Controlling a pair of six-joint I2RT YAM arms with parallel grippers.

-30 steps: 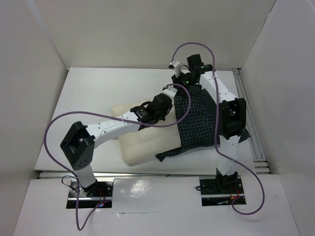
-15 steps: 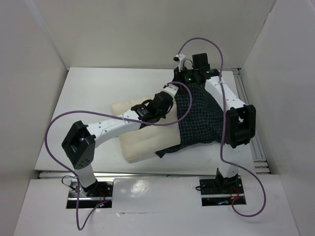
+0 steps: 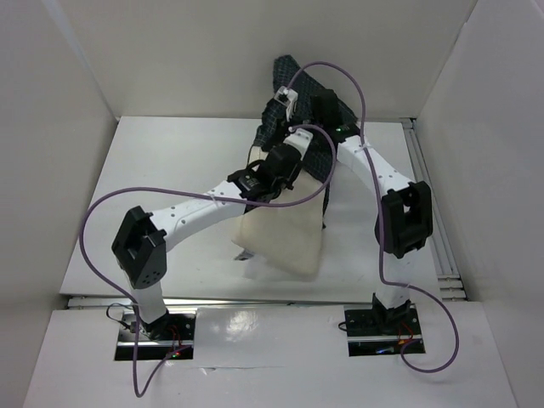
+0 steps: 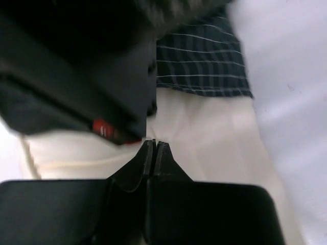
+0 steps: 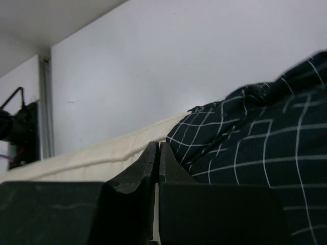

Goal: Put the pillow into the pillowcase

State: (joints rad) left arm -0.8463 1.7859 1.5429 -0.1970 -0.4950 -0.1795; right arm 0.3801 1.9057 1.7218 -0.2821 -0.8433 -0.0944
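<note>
While the left fingers (image 4: 132,172) are pressed shut just above the pillow (image 3: 285,240), I cannot tell whether they pinch its fabric. Cream and plump, the pillow lies tilted at the middle of the counter (image 3: 161,161), reaching toward 6 o'clock, its far end meeting the pillowcase (image 3: 299,81). That checked cloth hangs bunched at 12 o'clock, up off the counter before the back wall, gripped by the closed right fingers (image 5: 137,171).

Bright, even light overhead; both wrist views blur nearby.
</note>
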